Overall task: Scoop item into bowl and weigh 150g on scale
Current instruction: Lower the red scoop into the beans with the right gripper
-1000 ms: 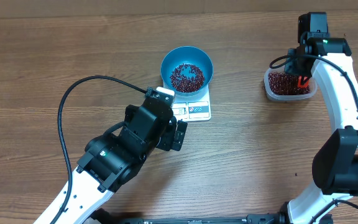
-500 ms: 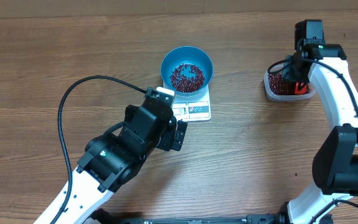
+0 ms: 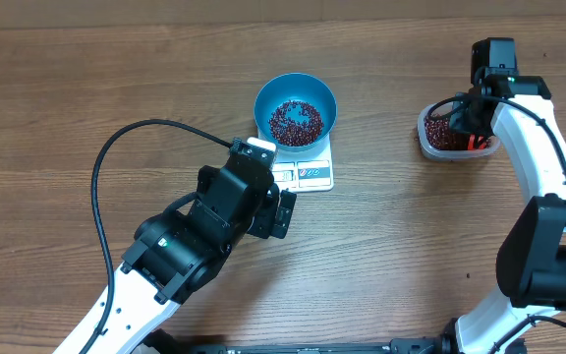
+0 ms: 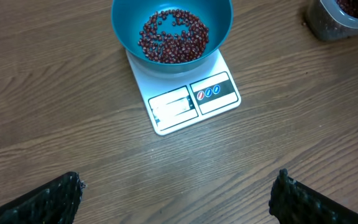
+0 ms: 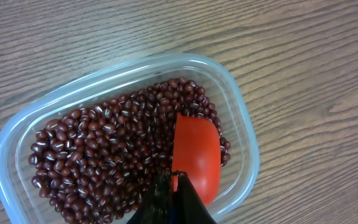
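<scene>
Blue bowl sits on our white scale, with some red beans inside it. Well off to the right, more beans fill the clear tub. Our right claw is clenched on a red scoop lying on those beans. Our left claw hangs wide apart near the scale.

Change over one second, right side of the table. The right pincer, clamped on the red scoop, swung a little toward the table's left edge, then back, and now sits slightly closer to the near edge than before. Seen from overhead, the scoop showed earlier as a broad red patch over the beans. It has shrunk to a thin sliver at the near right rim of the tub.
</scene>
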Motion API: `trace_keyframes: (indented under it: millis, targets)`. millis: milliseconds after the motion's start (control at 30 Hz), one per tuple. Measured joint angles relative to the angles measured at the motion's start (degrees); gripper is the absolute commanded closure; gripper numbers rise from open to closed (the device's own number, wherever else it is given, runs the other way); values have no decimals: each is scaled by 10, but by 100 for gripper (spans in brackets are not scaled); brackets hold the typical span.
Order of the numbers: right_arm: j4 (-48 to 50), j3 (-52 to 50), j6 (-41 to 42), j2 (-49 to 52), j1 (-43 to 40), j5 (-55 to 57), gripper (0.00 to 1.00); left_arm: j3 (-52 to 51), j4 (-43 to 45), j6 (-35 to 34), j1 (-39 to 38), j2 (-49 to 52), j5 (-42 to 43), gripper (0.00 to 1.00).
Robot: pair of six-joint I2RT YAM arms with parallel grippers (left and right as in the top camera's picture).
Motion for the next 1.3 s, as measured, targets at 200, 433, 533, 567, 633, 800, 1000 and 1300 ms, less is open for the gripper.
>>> trace_keyframes:
  millis: [200,433,533,567,633,800,1000,1300]
  targets:
    - [3,-1,0,0,-1,-9,96,0,0,0,0,0,0,0]
    - [3,-3,-2,0,-4,-35,96,0,0,0,0,0,0,1]
    - [3,-3,-9,0,-6,-47,96,0,0,0,0,0,0,0]
    - [3,-3,-10,0,-7,-49,96,0,0,0,0,0,0,0]
    - [3,-4,-11,0,-7,-52,96,0,0,0,0,0,0,0]
    - [4,-5,-13,0,-8,-71,96,0,0,0,0,0,0,1]
    - [12,-9,-14,0,-8,-91,96,0,0,0,0,0,0,0]
    - [12,-9,-26,0,-8,-122,96,0,0,0,0,0,0,0]
